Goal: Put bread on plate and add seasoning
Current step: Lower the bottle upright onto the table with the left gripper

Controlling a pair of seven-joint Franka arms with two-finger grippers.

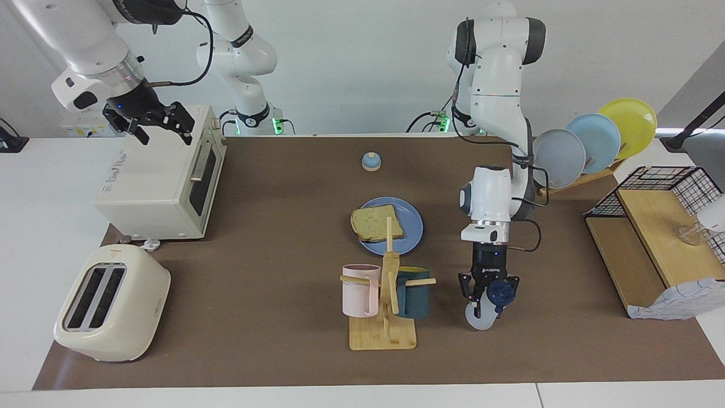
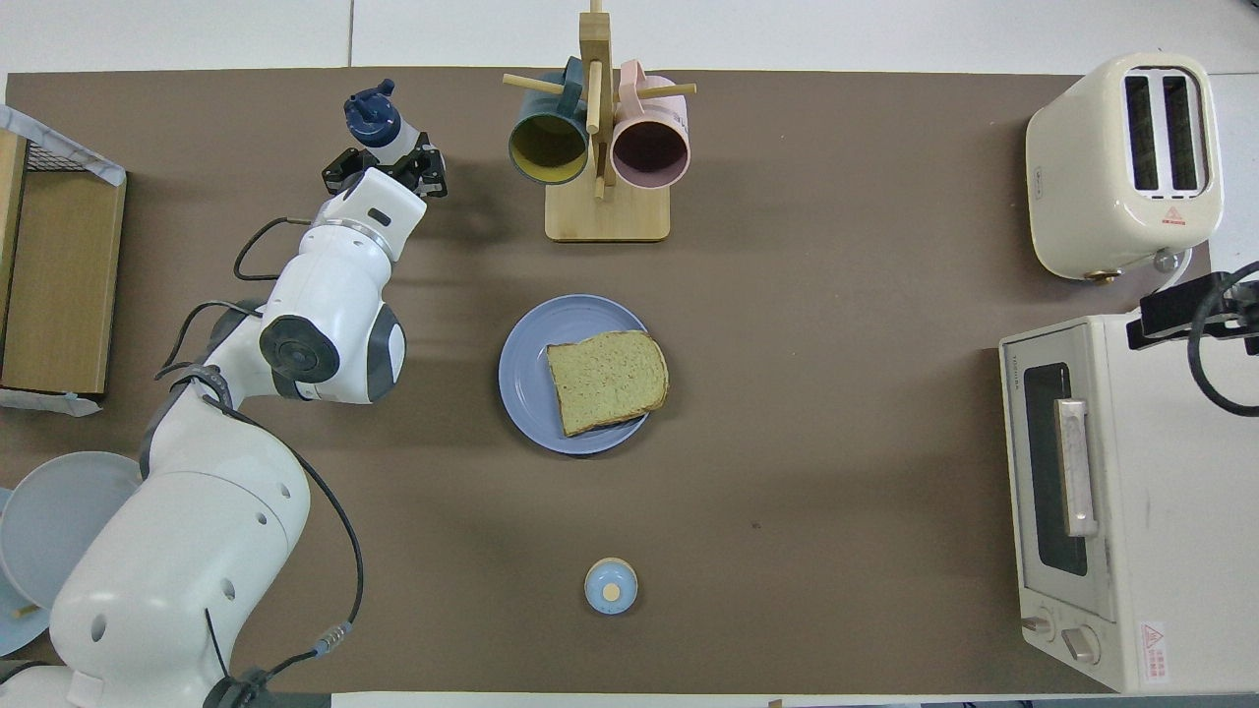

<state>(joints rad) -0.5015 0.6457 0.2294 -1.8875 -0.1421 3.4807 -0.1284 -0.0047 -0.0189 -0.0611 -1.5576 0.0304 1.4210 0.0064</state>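
Mug rack (image 1: 385, 300) beside plate (image 1: 410, 226); elsewhere mostly open mat (image 1: 283, 255)

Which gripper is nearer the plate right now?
Left. The left gripper, shut on the seasoning, is beside the mug rack, close to the plate. The right gripper waits over the oven.

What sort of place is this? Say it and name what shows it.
Most likely a robot lab set up as a mock kitchen. A toaster, a toaster oven and a mug rack stand on a brown mat, with toast on a blue plate, between two white robot arms against bare walls.
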